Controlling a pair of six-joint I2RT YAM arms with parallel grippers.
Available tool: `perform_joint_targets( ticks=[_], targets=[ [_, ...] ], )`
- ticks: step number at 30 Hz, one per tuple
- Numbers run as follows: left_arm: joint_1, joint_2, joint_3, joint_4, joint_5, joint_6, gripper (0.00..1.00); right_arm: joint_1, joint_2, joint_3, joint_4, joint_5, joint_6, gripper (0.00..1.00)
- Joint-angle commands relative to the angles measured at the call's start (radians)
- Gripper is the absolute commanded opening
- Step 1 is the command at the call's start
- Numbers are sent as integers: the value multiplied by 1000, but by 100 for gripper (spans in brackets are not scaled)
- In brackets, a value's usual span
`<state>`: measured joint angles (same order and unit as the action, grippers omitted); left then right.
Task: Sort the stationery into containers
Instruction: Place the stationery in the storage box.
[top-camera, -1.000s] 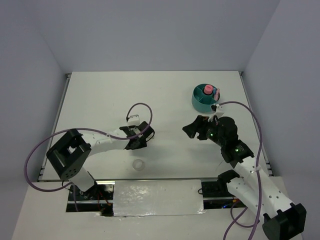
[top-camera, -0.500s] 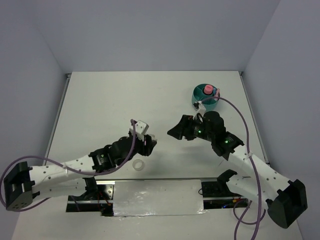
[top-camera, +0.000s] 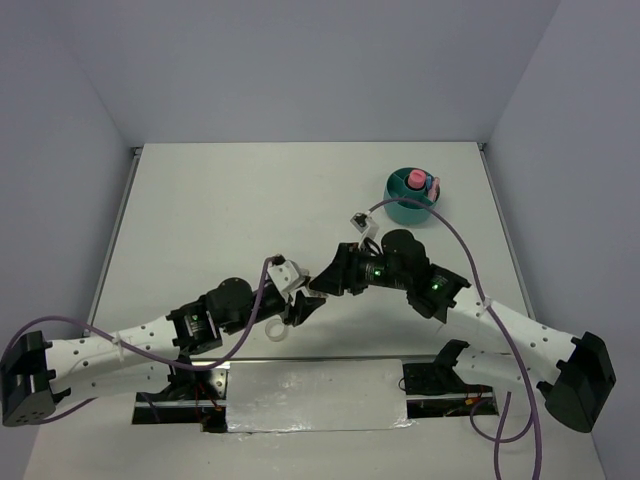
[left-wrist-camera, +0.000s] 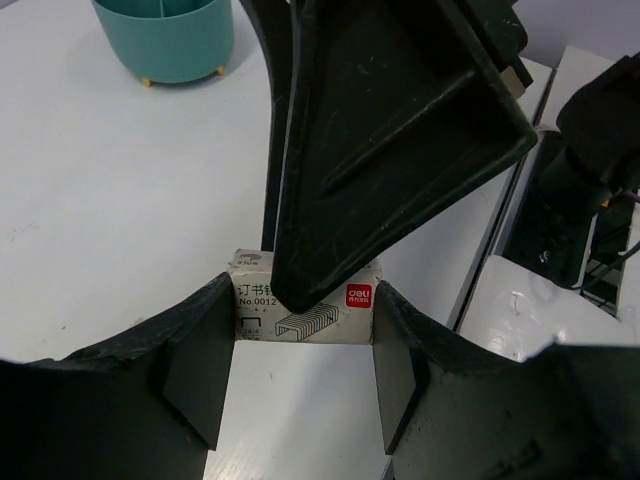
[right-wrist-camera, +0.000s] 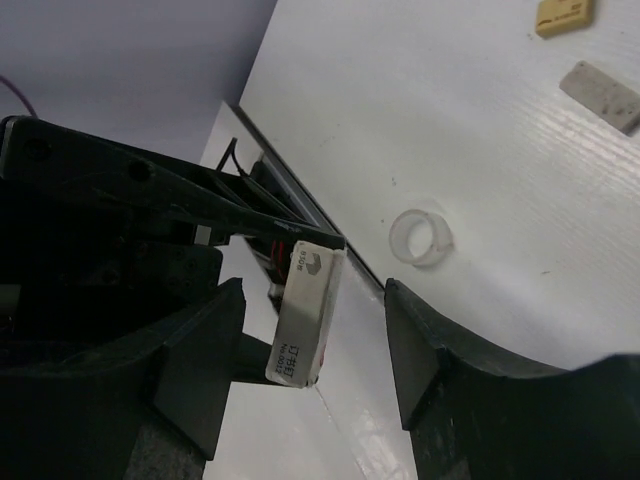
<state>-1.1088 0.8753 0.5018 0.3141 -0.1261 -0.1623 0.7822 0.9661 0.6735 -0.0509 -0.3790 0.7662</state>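
Note:
A white staple box (left-wrist-camera: 305, 300) with printed label hangs above the table near the front edge, and my left gripper (left-wrist-camera: 300, 325) is shut on its two ends. My right gripper (right-wrist-camera: 315, 310) straddles the same box (right-wrist-camera: 308, 318), jaws open, with a gap on each side. One right finger (left-wrist-camera: 390, 130) lies over the box's top. In the top view the two grippers meet at mid-front (top-camera: 312, 293). The teal container (top-camera: 410, 197) stands far right with a pink tube (top-camera: 415, 180) in it. A clear ring (top-camera: 277, 329) lies by the front edge.
A tan block (right-wrist-camera: 563, 15) and a whitish block (right-wrist-camera: 605, 95) lie on the table beyond the ring (right-wrist-camera: 420, 237). The teal container (left-wrist-camera: 165, 40) shows far off in the left wrist view. The table's front edge and metal rail (top-camera: 315, 375) run just below the grippers.
Both arms have swung inward and met at mid-front. The left carried the box to the right; the right came left from the container, and its jaws have narrowed around the box.

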Motion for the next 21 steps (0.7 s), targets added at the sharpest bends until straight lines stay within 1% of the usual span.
perform_joint_targets(
  ticks=[1, 2, 3, 5, 6, 8, 10, 11, 12, 13, 14, 15, 16, 17, 18, 19, 21],
  targets=[
    [-5, -5, 47, 48, 82, 33, 1, 34, 0, 46, 74, -26, 22, 64],
    [-5, -10, 46, 46, 80, 35, 2, 37, -1, 46, 69, -17, 16, 62],
    [-6, -12, 43, 48, 77, 35, 2, 40, -1, 44, 62, -12, 15, 55],
    [-8, -22, 43, 49, 71, 37, 5, 61, 5, 46, 57, 17, 5, 49],
    [-6, -24, 43, 45, 65, 40, 6, 71, 11, 49, 25, 31, -2, 45],
    [-6, -25, 52, 37, 57, 44, 8, 94, 28, 57, 2, 55, -16, 41],
    [-6, -24, 61, 16, 43, 50, 11, 107, 37, 55, 8, 52, -18, 31],
    [-6, -24, 66, 10, 30, 49, 13, 115, 45, 58, 8, 55, -21, 20],
    [-6, -24, 67, -1, 11, 44, 19, 118, 48, 61, 8, 58, -22, 16],
    [-6, -25, 72, -6, -25, 41, 25, 118, 51, 64, 6, 63, -24, 5],
    [-6, -27, 73, -9, -56, 38, 36, 118, 52, 76, -3, 72, -25, 0],
    [-6, -30, 75, -15, -101, 6, 65, 118, 57, 89, -10, 95, -37, 0],
    [-6, -32, 80, -50, -201, -14, 82, 117, 60, 106, -24, 110, -53, 0],
    [-6, -32, 99, -76, -251, -63, 99, 106, 77, 163, -77, 138, -73, 0],
    [-6, -30, 112, -111, -300, -92, 99, 94, 91, 202, -110, 210, -115, 0],
    [-6, -21, 147, -201, -390, -117, 99, 75, 132, 281, -144, 241, -136, 0],
    [-3, -6, 185, -315, -496, -215, 99, -27, 184, 355, -223, 285, -171, 0]
  ],
)
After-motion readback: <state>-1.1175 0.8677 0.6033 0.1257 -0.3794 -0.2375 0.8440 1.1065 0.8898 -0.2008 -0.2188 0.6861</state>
